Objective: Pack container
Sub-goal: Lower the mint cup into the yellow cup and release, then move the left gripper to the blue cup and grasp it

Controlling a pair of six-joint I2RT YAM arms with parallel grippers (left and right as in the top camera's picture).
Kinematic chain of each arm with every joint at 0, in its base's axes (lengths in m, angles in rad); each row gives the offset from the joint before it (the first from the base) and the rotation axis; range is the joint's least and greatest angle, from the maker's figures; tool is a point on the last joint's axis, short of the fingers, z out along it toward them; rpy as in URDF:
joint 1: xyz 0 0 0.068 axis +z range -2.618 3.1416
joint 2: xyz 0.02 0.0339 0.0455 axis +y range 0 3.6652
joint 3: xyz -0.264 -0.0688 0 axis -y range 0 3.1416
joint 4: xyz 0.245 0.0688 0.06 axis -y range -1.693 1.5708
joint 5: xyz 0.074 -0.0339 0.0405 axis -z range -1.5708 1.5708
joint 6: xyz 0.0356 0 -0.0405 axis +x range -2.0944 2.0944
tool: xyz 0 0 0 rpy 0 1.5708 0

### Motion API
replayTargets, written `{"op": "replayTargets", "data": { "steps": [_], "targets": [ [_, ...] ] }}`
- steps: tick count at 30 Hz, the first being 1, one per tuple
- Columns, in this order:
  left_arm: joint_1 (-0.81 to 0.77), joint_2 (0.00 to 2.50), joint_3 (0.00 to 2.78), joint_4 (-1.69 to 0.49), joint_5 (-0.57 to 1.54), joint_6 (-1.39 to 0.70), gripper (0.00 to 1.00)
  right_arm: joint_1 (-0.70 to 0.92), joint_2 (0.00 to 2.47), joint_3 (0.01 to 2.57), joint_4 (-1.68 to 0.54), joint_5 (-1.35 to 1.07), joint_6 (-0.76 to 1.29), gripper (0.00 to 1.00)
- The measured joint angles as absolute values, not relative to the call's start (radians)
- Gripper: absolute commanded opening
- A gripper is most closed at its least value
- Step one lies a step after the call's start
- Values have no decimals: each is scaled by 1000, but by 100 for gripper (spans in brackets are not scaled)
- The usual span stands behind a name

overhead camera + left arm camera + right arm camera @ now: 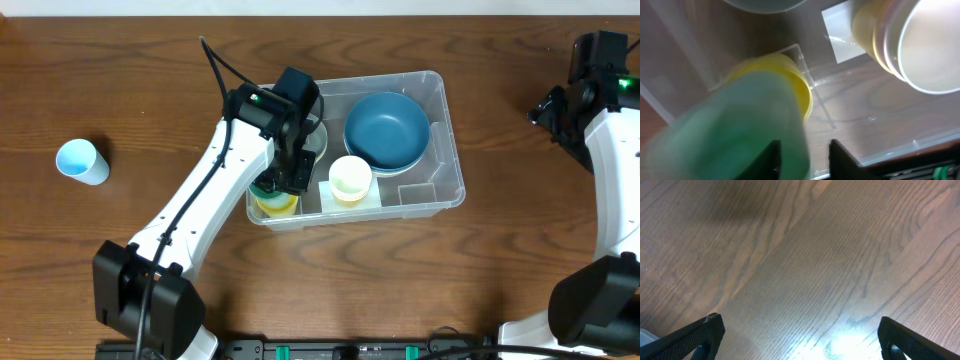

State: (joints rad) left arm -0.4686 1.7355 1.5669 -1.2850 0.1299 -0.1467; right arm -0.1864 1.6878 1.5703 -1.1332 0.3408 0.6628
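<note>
Container (overhead): clear container (pixel 452 150) in the middle of the table (pixel 150 80), holding a blue bowl (pixel 387 130), a pale cup (pixel 350 178) and, in its near-left corner, a yellow cup (pixel 277 205).
Left gripper (overhead): left gripper (pixel 285 178) reaches down into that corner over the yellow cup; its jaw gap is hidden from above.
Outside (overhead): light-blue cup (pixel 80 160) stands well apart, on the table's left.
Left gripper (left wrist): partly open; a blurred green cup (pixel 750 125) sits nested in the yellow cup, its side against one finger, with a gap before the other.
Label (left wrist): pale label (pixel 840 35) on the container's base; no writing is readable.
Right gripper (right wrist): right gripper (pixel 800 325) is spread wide above bare tabletop.
</note>
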Motion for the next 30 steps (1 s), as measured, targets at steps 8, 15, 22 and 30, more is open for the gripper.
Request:
{"op": "replayTargets", "data": {
  "steps": [8,15,22,30],
  "targets": [
    [-467,1736,1566,-1277,128,-153,46,-186,1688,1570,-1133,341,663,99],
    [-405,1742,1713,-1361,127,-152,49,-186,1688,1570,-1133,341,663,99],
    [-215,1737,2014,-1397,22,-133,58,-186,1688,1570,-1134,341,663,99],
    [198,1760,2041,-1266,-58,-186,58,-186,1688,1570,-1134,341,663,99]
  ]
}}
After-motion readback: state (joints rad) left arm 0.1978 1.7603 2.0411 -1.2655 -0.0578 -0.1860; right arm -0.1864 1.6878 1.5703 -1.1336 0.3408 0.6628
